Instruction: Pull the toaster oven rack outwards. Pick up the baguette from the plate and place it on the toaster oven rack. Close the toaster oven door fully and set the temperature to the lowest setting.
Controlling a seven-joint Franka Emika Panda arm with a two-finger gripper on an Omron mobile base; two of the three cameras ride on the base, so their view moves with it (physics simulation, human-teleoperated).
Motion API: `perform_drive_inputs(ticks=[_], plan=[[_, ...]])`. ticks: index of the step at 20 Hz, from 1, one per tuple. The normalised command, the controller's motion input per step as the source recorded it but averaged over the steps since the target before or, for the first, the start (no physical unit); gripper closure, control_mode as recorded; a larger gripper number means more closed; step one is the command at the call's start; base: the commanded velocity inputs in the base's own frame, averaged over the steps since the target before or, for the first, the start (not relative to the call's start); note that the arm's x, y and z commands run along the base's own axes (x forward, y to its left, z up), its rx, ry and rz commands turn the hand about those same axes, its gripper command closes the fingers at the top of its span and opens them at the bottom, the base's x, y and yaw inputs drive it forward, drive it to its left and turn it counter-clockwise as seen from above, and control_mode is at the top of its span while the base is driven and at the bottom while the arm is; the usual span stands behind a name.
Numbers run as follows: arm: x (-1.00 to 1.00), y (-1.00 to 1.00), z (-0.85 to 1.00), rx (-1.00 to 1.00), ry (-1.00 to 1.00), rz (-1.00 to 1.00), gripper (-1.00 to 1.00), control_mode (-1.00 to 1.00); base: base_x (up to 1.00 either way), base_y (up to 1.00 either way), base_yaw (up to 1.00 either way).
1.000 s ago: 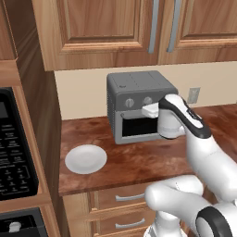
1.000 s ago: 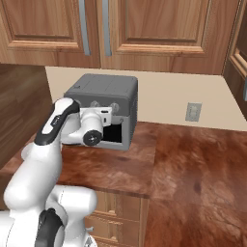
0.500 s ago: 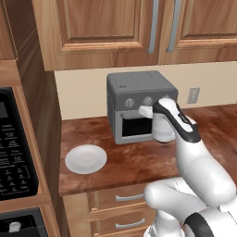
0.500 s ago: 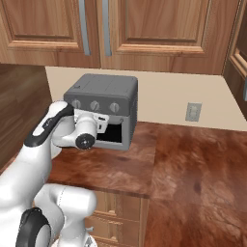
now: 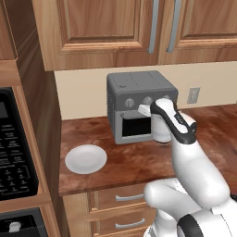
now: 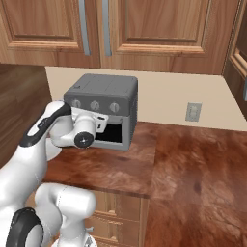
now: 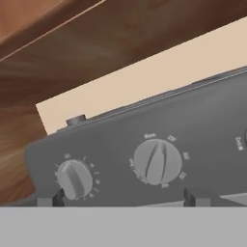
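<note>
Wooden cupboards hang over a reddish-brown bench (image 5: 134, 162), with a cream wall behind. The toaster oven (image 5: 139, 88) stands at the back of the bench, in the centre of the left base view. Its door (image 5: 134, 128) looks shut, pale frame flat against the front. The plate (image 5: 86, 159) lies bare at the lower left of that view, well apart from the oven, so the bread has presumably gone inside and the step in hand is the temperature dial.

The jaws are spread wide and grip nothing. In the hand view the two fingertips (image 7: 58, 198) rise at the bottom edge, one under the left knob (image 7: 75, 178) and the other right of the middle knob (image 7: 157, 161), so the middle knob sits roughly between them. That knob carries a ring of small marks that look like numbers, too blurred to read. I take it for the temperature dial, though this is not certain.

To do this well:
- Centre the hand on the middle knob's ridge before advancing.
- Roll the wrist so the pads meet the ridge's flat sides.
- Close only once the knob is well between the pads.
- Turn towards the low end of the scale until it stops.
- Avoid brushing the left knob.
</note>
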Motion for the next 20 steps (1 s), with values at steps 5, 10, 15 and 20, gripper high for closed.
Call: perform_drive_inputs(ticks=[5,10,15,20], plan=[[0.0,0.0,0.0,0.0,0.0,0.0,-1.0,-1.0,0.0,0.0,0.0],[-0.01,0.0,0.12,0.0,-0.19,0.0,-1.0,-1.0,0.0,0.0,0.0],[-0.01,0.0,0.11,0.0,-0.13,0.0,-1.0,-1.0,0.0,0.0,0.0],[0.01,0.0,-0.06,0.0,0.08,-0.03,-1.0,-1.0,0.0,0.0,0.0]])
